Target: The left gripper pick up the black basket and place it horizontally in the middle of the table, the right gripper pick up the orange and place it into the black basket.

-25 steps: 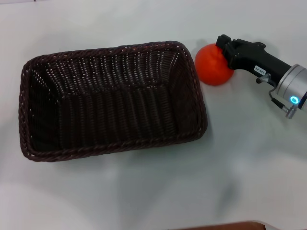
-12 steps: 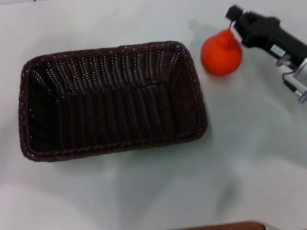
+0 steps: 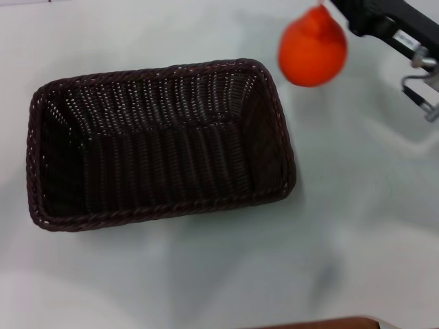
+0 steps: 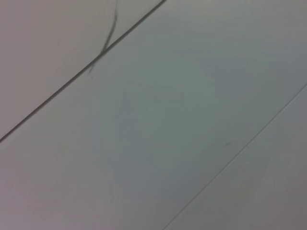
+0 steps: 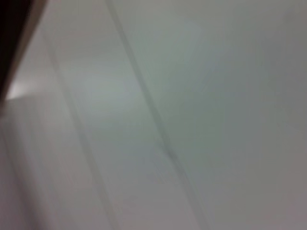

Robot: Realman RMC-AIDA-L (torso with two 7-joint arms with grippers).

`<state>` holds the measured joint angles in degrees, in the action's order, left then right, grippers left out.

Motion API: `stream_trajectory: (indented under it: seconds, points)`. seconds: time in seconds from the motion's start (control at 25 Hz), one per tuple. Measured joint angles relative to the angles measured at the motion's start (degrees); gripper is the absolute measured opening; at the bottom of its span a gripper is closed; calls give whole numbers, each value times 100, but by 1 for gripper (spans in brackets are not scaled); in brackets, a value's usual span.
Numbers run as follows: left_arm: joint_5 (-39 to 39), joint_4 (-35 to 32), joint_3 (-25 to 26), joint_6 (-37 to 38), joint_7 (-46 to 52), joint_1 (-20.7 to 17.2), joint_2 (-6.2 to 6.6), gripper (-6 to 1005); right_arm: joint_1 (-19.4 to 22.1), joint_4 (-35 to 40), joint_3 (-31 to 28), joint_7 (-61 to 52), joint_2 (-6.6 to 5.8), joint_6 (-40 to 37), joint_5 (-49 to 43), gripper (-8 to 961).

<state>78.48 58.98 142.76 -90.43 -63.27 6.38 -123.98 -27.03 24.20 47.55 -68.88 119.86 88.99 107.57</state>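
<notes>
half-cropped right gripper (image 3: 336, 5), jaws clamping the orange (image 3: 312, 48) by its top, beside the black basket (image 3: 161, 140).

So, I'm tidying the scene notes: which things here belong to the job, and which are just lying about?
Job:
- basket, lying across the table, nothing in it
- orange, hanging off the table at the right gripper, beside the basket's right end

Lying about:
- a brown edge at the near side

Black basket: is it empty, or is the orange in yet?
Empty. The black basket shows only bare weave inside; the orange hangs from the right claw beyond its rim.
</notes>
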Motion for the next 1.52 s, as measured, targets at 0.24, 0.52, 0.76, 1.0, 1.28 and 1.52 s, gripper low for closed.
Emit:
stream_trajectory:
  seconds: [0.24, 0.52, 0.76, 1.0, 1.28, 1.52]
  points:
    - [-60, -67, 6, -120, -2, 6, 7, 675, -413, 335, 789, -363, 34, 200, 135, 43]
    - [-71, -109, 24, -222, 4, -98, -7, 676, -820, 537, 1708, -636, -11, -221, 108, 43]
    - [-71, -444, 52, -304, -279, -101, 8, 674, -884, 928, 1991, -838, -29, -394, -367, 44]
    - [-74, -792, 248, -438, -639, -73, 6, 674, -875, 1049, 1925, -990, -23, -385, -386, 209]
    - [-75, -1270, 751, -670, -1592, -75, -1, 675, -660, 889, 1304, -779, -9, -651, -367, 517]
    - [-75, -2388, 1450, -806, -3617, -15, 4, 675, -285, -226, 497, 447, 22, -702, 452, 750]
